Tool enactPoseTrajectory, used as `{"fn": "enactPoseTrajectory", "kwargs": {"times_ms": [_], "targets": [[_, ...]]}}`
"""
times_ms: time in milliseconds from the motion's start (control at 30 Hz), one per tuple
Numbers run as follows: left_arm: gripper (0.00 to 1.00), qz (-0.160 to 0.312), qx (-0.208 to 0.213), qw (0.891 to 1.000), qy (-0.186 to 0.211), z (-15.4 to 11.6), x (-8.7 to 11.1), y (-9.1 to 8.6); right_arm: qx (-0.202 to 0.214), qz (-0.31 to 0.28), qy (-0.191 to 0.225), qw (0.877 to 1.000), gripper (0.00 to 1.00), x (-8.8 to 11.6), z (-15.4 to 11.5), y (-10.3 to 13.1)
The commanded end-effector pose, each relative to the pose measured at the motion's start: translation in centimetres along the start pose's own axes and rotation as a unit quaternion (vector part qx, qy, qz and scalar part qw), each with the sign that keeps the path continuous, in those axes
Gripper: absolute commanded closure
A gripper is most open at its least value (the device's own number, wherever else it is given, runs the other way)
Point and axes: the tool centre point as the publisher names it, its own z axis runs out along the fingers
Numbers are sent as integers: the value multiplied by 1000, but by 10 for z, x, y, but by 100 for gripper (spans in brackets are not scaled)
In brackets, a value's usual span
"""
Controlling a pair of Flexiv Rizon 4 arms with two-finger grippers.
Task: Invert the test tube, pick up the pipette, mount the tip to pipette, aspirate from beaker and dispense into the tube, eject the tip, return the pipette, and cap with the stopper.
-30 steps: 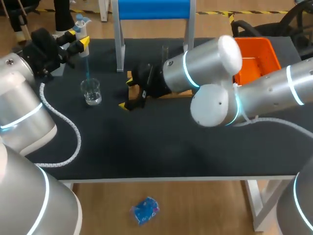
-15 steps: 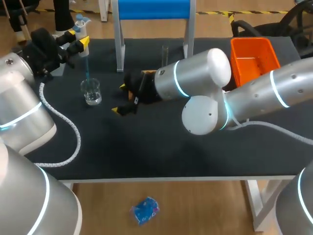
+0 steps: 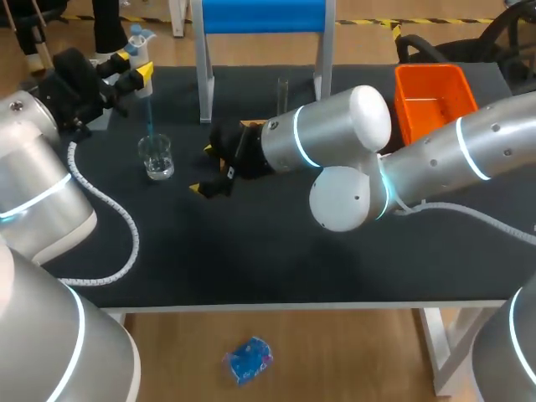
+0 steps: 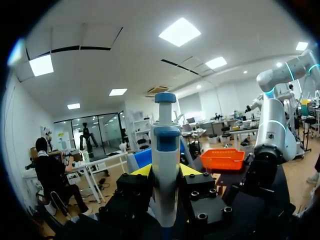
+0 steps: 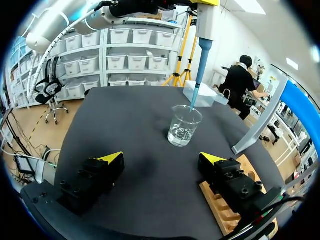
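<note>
My left gripper [image 3: 130, 71] is shut on the white-and-blue pipette [image 4: 165, 150], held upright at the table's far left. The pipette's blue tip [image 3: 150, 117] points down, and its end is at the mouth of the glass beaker [image 3: 156, 157]. The right wrist view shows the same: tip [image 5: 197, 75] over beaker [image 5: 183, 125], which holds clear liquid. My right gripper [image 3: 207, 170] is open and low over the mat just right of the beaker, with nothing between its fingers [image 5: 111, 156]. The test tube [image 3: 282, 90] stands upright behind my right arm.
A wooden rack [image 5: 235, 210] lies under my right gripper's far finger. An orange bin [image 3: 431, 100] sits at the back right. A blue-topped frame [image 3: 260, 17] stands at the back middle on grey legs [image 3: 204, 84]. A white box [image 5: 202, 95] lies beyond the beaker.
My right arm has swung left, bringing its open gripper closer to the beaker, with most of the movement early on. The left arm and pipette have stayed still.
</note>
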Motion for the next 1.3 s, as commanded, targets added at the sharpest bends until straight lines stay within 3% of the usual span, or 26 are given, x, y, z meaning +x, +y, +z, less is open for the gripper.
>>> {"fn": "enactPoseTrajectory", "kwargs": {"times_ms": [33,667,1300], "targets": [[100,0,-1,1000,-1,1,1,-1,6,1,-8,1000,0,1,6,0],[100,0,-1,1000,-1,1,1,-1,6,6,-9,1000,0,0,9,-1],[100,-41,-5,999,-19,-1,5,27,6,6,-9,1000,0,0,9,-1]]}}
